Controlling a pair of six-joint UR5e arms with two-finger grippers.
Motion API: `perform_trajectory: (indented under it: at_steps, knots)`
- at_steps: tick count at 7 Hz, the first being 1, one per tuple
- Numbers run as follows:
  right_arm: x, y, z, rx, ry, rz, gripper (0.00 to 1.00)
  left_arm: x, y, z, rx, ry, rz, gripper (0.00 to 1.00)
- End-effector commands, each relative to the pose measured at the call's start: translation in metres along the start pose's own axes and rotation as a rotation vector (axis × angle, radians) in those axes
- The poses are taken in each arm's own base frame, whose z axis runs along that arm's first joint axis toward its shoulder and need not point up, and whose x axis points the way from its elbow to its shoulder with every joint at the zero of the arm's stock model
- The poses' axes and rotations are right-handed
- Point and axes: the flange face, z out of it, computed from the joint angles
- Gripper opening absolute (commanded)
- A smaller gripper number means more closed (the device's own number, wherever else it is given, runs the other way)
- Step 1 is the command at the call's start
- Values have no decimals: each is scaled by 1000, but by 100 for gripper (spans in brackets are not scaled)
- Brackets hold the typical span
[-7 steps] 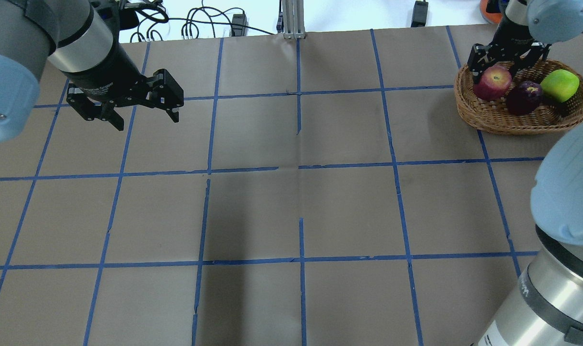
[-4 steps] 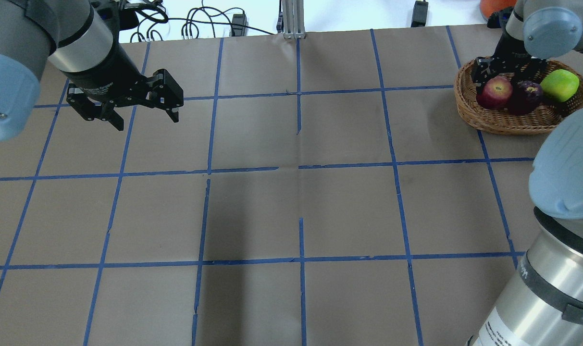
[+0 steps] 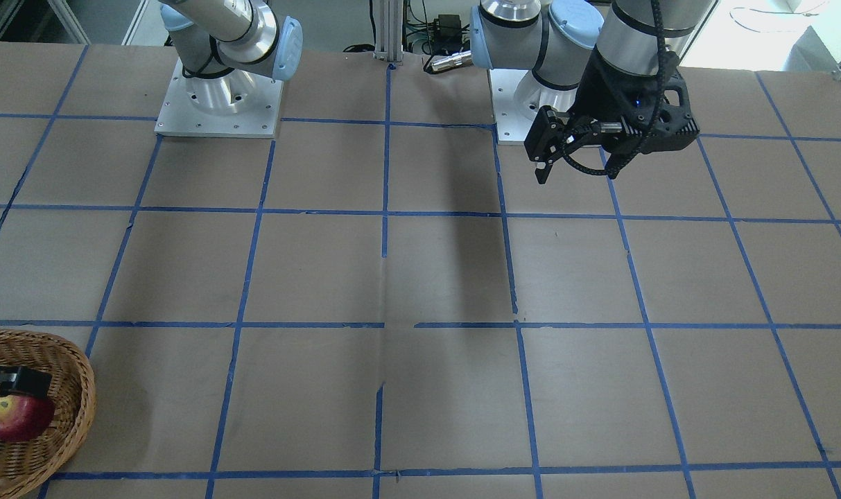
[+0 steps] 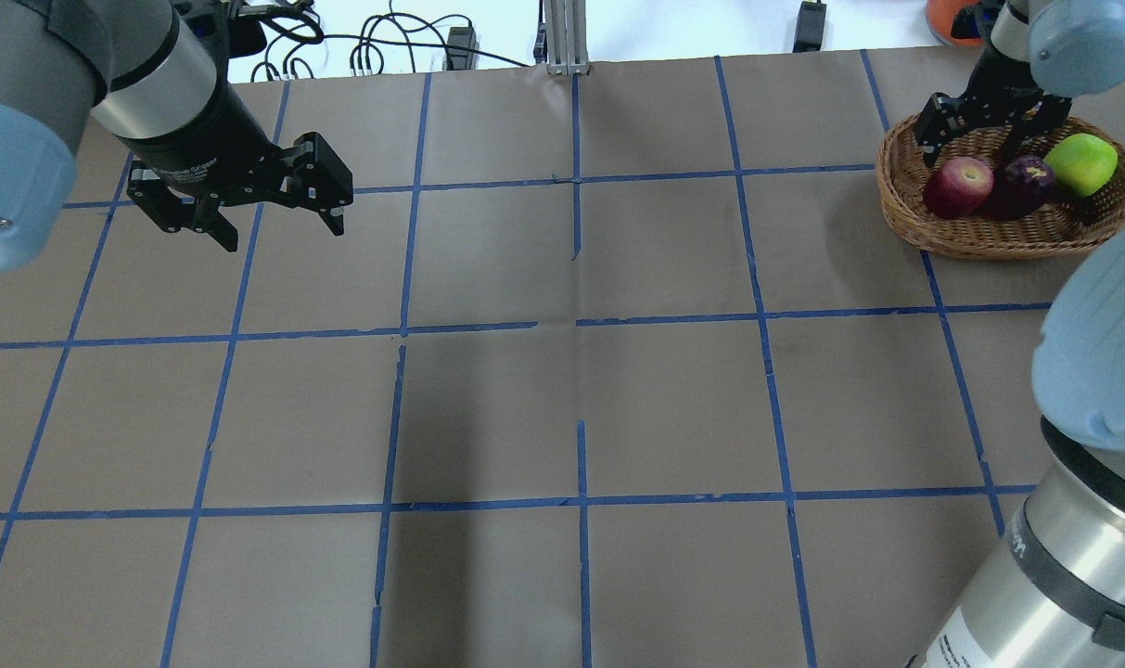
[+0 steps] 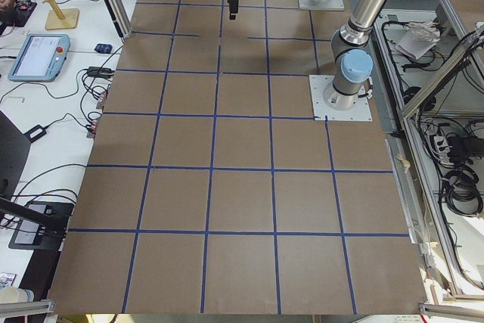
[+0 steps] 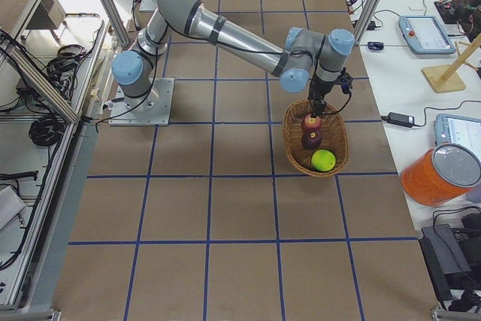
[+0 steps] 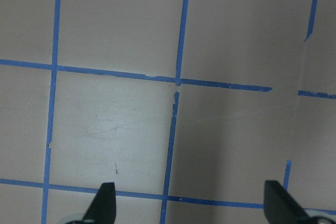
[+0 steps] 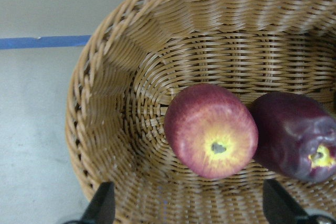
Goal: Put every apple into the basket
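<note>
The round wicker basket stands at the table's far right. It holds the red apple, the dark purple apple and the lime green apple. My right gripper is open and empty, hovering just above the basket's far side. The right wrist view looks down on the red apple and the purple apple lying side by side in the basket. My left gripper is open and empty above bare table at the far left.
The table is brown paper with a blue tape grid. An aluminium post and cables stand at the far edge. An orange container and tablets sit on a side bench beyond the basket. The arm bases are at the near edge.
My right gripper has let go of the red apple, which now rests in the basket, and has lifted up and back from it. The left arm has not moved.
</note>
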Motion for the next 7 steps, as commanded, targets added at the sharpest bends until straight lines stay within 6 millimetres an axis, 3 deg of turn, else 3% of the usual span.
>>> perform_trajectory:
  at_steps: [1,2,3,4,6,7]
  knots:
    - [-97,67,-103,-49,-21,-8,100,0,0,0,0,0,1,100]
    - [-168,111,-142,-42,-19,-21,100,0,0,0,0,0,-1,100]
    - [-217,140,-142,-42,-10,-39,100,0,0,-1,1,0,1,100]
    - [-238,172,-146,-46,-17,-27,100,0,0,0,0,0,-1,100]
    - [-233,237,-147,-47,-69,-24,100,0,1,-1,1,0,-1,100]
    - [-221,244,-141,-58,-68,-11,100,-1,0,-1,1,0,-2,100]
